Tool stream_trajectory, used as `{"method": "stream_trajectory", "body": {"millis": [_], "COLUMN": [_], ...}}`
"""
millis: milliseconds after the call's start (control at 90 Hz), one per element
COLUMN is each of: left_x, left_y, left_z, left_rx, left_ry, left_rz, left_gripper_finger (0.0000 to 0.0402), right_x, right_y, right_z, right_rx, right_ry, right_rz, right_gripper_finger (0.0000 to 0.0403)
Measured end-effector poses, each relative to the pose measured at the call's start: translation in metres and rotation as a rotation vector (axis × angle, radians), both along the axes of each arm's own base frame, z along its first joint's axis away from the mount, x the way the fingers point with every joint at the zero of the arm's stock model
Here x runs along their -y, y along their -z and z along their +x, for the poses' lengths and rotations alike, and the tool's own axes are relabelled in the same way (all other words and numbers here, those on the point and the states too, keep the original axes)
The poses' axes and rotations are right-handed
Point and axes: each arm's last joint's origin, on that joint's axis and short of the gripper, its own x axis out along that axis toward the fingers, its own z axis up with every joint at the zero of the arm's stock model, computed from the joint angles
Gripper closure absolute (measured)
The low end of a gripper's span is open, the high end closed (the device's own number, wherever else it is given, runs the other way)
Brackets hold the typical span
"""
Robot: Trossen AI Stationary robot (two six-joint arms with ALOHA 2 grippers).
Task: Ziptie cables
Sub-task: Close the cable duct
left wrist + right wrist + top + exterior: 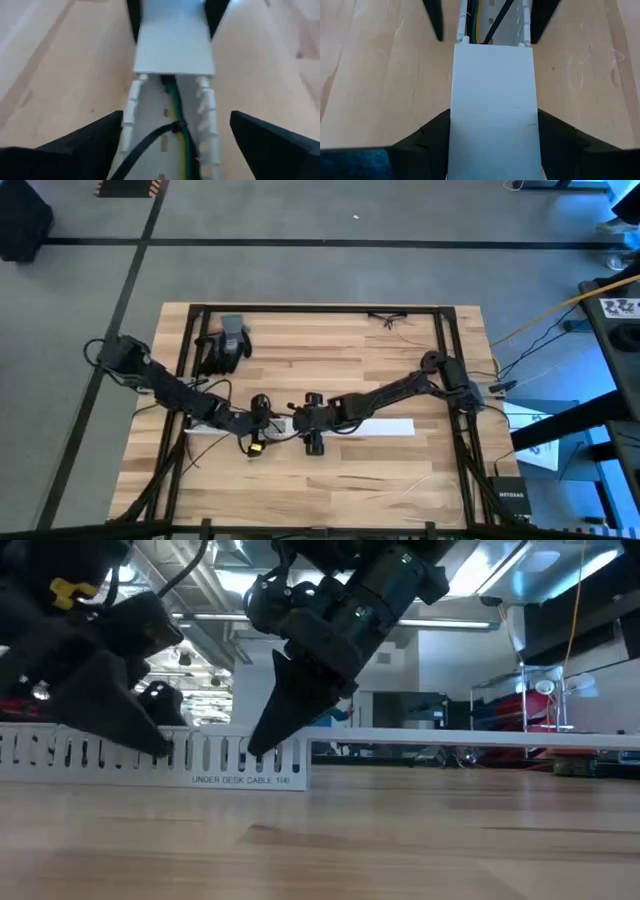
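The left (262,423) gripper straddles the white slotted plastic raceway (494,100) at worktop (330,470) centre with open fingers, the right gripper's are closed on the sides of the white cover; dark cables (176,115) lie inside

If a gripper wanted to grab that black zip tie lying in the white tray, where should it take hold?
Probably the loose tail of the black zip tie, which slants up and out over the slotted wall of the white tray. The part looped around the cables sits low between the walls, so coming from above at the tray's open side looks easier. The left gripper now straddles the tray, the right one is closed on the white cover.
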Motion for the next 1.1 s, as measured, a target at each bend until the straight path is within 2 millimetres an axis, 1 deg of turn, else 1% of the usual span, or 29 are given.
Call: {"method": "stream_trajectory", "body": {"millis": [156, 422, 578, 667, 789, 911, 978, 1100], "left_x": [-0.003, -0.003, -0.003, -0.003, -0.001, 0.002, 0.003, 0.002], "left_y": [0.001, 0.001, 0.001, 0.002, 0.010, 0.014, 0.013, 0.015], "left_z": [0.001, 0.001, 0.001, 0.002, 0.006, 0.017, 0.026, 0.032], "left_rx": [-0.004, -0.006, -0.006, -0.004, 0.006, -0.014, 0.004, -0.014], "left_ry": [-0.012, 0.003, 0.011, 0.011, 0.022, 0.041, 0.053, 0.067], "left_rz": [0.011, 0.025, 0.035, 0.039, 0.052, 0.092, 0.097, 0.098], "left_gripper_finger": [0.0064, 0.0130, 0.0159, 0.0163, 0.0164, 0.0164, 0.0164, 0.0164], "right_x": [0.000, 0.000, 0.000, 0.000, 0.001, 0.001, 0.001, 0.001], "right_y": [0.000, 0.000, -0.001, -0.001, 0.000, -0.001, -0.001, -0.001], "right_z": [0.000, 0.001, 0.003, 0.003, 0.003, 0.002, 0.005, 0.004], "right_rx": [0.003, 0.010, 0.026, 0.032, 0.027, 0.018, 0.040, 0.030], "right_ry": [0.012, 0.012, 0.014, 0.014, 0.015, 0.010, -0.016, -0.027], "right_rz": [0.012, 0.014, 0.018, 0.019, 0.019, 0.027, 0.051, 0.062], "right_gripper_finger": [0.0174, 0.0174, 0.0174, 0.0174, 0.0174, 0.0174, 0.0174, 0.0174]}}
